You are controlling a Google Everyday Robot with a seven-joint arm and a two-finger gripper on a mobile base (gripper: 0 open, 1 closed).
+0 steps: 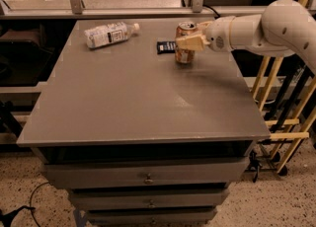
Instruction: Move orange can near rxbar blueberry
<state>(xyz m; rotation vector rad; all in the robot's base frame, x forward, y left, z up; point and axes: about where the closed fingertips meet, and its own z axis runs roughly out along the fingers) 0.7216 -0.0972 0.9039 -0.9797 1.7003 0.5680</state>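
Observation:
The orange can (184, 53) stands upright at the back right of the grey table (128, 97), its silver top showing. My gripper (188, 41) reaches in from the right on a white arm and is shut on the can at mid-height. The rxbar blueberry (166, 47), a flat dark bar, lies on the table just left of the can, touching or almost touching it; its right end is hidden behind the can.
A clear plastic bottle (109, 33) with a white label lies on its side at the back left. Wooden slats (286, 97) stand beside the table's right edge. Drawers (148, 176) sit under the tabletop.

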